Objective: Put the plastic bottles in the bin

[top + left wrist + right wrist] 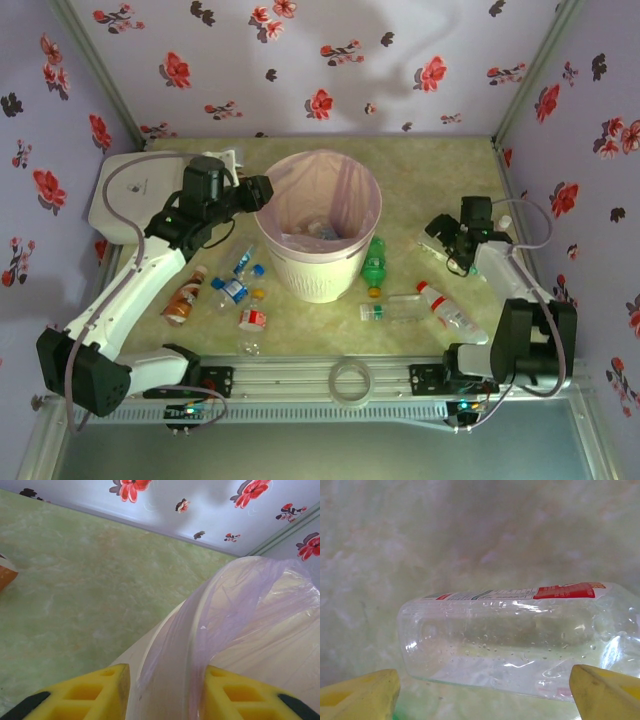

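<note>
Light bright, even, diffuse; soft shadows on far wall point(400, 60). Wrist views slightly blurred. Small glints on clear bottle point(520, 640).

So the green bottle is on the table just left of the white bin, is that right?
No, the green bottle is just right of the white bin, on the table, as the top view shows.

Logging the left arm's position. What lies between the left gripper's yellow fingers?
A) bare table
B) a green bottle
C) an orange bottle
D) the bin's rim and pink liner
D: the rim of the bin and its liner run up between the fingers of the left gripper.
</note>
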Controlling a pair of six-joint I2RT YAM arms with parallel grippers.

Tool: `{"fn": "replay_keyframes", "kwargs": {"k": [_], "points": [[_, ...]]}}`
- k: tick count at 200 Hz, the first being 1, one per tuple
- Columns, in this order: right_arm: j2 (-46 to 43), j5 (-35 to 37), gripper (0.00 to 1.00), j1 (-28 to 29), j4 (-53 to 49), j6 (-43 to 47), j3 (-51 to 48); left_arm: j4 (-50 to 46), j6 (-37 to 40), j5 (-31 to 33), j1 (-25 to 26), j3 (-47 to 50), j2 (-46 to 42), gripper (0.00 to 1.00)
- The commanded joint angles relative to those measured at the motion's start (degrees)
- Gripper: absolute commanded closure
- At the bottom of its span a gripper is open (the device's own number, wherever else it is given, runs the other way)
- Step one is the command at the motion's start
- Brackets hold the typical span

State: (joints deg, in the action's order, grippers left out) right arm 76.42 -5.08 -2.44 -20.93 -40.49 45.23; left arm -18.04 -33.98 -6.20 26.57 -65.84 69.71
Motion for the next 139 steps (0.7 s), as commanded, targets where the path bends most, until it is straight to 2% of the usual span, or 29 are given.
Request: {"fn": "replay_keyframes", "kwargs": {"k": [1, 28, 52, 65, 110, 127, 139], "points": [[6.63, -6.71, 0.11, 1.76, 1.75, 1.1, 2.07, -2.53, 0.8, 0.31, -0.73, 0.63, 2.24, 0.6], [12.37, -5.9, 0.12, 5.97, -0.2, 2.93, 9.78, -2.83, 0.66, -0.04, -0.69, 0.28, 2.47, 0.6], [11.34, -3.98, 0.11, 7.18, -4.89, 6.53, 15.45, -2.93, 0.6, -0.01, -0.74, 0.02, 2.26, 0.6], [9.77, -3.48, 0.09, 7.17, -9.49, 11.81, 18.52, -3.05, 0.63, 0.02, -0.72, -0.16, 2.27, 0.6], [7.86, 0.39, 0.01, 7.1, -28.88, 43.98, 27.12, -2.7, 0.37, -0.04, -0.73, -0.16, 2.54, 0.61], [7.83, 4.29, 0.01, 7.1, -28.99, 57.26, 25.75, -2.35, 0.14, -0.28, -0.73, 0.09, 2.42, 0.61], [7.99, 2.81, 0.01, 7.14, -27.75, 67.02, 24.59, -2.01, 0.12, -0.39, -0.68, 0.19, 2.6, 0.61]]}}
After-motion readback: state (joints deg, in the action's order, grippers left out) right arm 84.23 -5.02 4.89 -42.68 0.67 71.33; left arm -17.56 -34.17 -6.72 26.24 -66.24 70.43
